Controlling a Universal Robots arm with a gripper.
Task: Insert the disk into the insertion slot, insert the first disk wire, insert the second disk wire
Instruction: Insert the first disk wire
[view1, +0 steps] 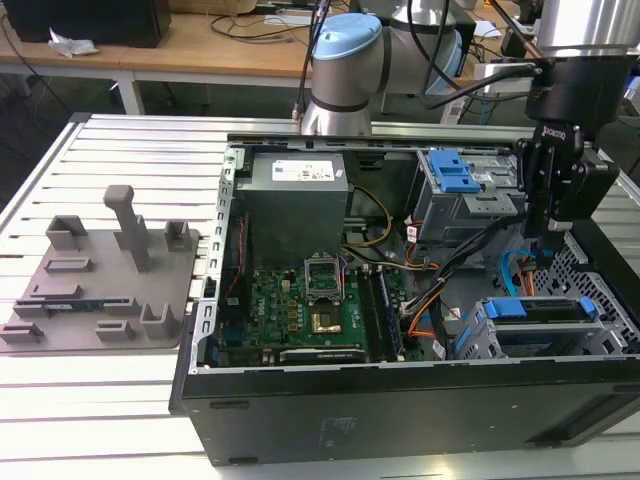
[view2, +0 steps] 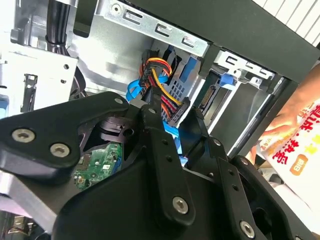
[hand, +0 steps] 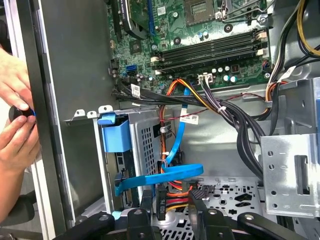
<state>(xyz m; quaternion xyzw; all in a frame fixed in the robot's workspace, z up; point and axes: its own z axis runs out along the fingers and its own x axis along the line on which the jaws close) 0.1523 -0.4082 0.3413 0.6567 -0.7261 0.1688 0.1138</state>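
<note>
While the arm hangs over the open computer case on the desk, your jaws are part open around the black plug of a disk wire with red, yellow and orange strands. Just beside the jaws, the disk in its blue caddy sits inside the insertion slot. A blue flat cable runs from beside the jaws toward the disk. Beyond the case wall, well apart from the jaws, are a person's hands.
</note>
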